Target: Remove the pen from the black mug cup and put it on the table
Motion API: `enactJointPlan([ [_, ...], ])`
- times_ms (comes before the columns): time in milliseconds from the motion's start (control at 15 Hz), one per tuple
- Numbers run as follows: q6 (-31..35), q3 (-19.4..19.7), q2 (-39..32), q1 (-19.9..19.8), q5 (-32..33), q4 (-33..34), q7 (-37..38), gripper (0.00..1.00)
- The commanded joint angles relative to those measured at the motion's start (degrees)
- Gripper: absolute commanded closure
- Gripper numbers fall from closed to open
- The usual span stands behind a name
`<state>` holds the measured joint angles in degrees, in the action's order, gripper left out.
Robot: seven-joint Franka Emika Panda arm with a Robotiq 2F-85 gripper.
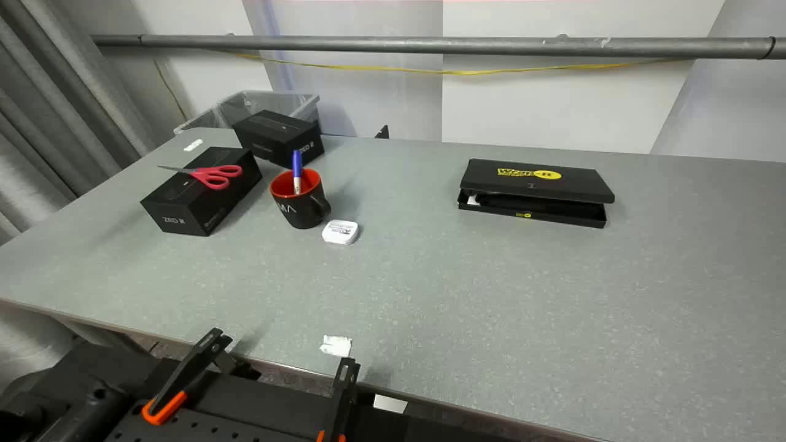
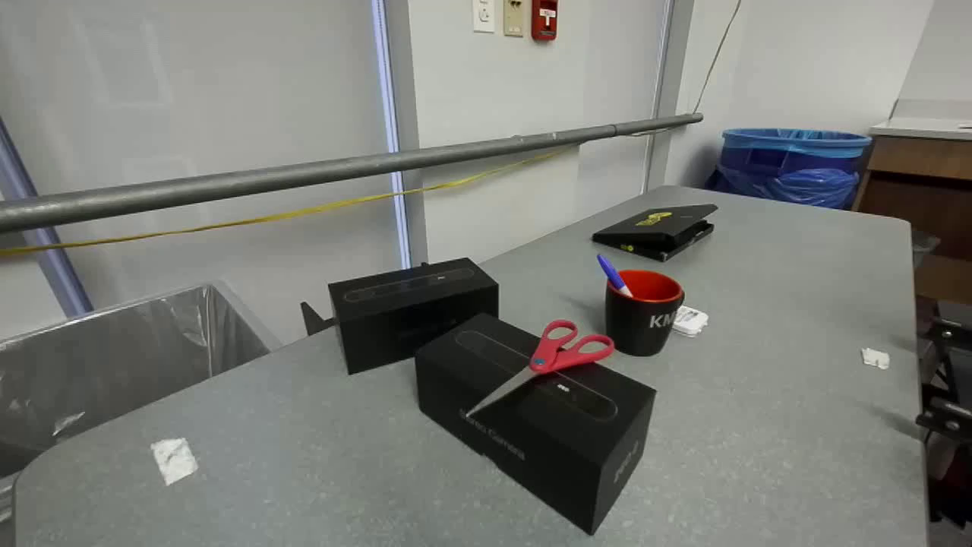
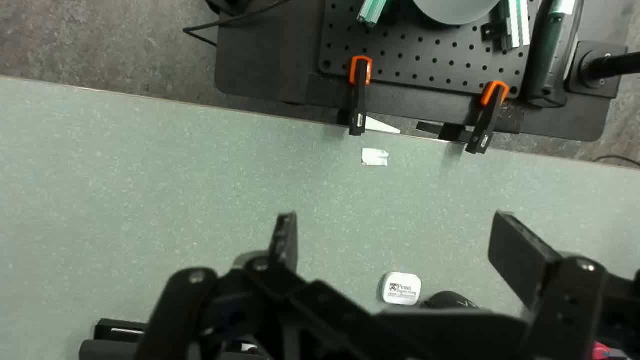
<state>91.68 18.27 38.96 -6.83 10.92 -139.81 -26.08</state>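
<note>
Claw (image 3: 397,240): spread wide in your wrist view, pinching nothing — presumably set so for the grasp to come.
Black mug (image 3: 448,300): on the table (image 3: 300,175), lower right of that frame, partly hidden by the claw's body.
White block (image 3: 401,288): just left of the mug there, close enough that you may brush it coming down.
Pen (image 1: 297,162): inside the mug in both exterior views, tilted against the rim; the mug's side props it, so its blue end stands clear above — likely your best pinch.
Pen to claw: hidden from your wrist view; going by the mug, it lies apart from the fingers, toward the frame's lower right, so you would shift that way and lower.
Scissors (image 2: 543,357): lying across a black box (image 2: 539,418), lower middle of an exterior view; give them room.
</note>
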Motion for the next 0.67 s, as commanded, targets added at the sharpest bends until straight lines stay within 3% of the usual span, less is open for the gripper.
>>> enactJointPlan([
  [0,-0.1,-0.1,-0.1,-0.1,-0.1,0.0,0.0,0.0],
  [333,0.6,-0.3,0.3,-0.2,0.4,-0.2,0.1,0.0],
  [600,10.9,-3.7,-4.4,3.4,-0.5,-1.3,1.6,0.0],
])
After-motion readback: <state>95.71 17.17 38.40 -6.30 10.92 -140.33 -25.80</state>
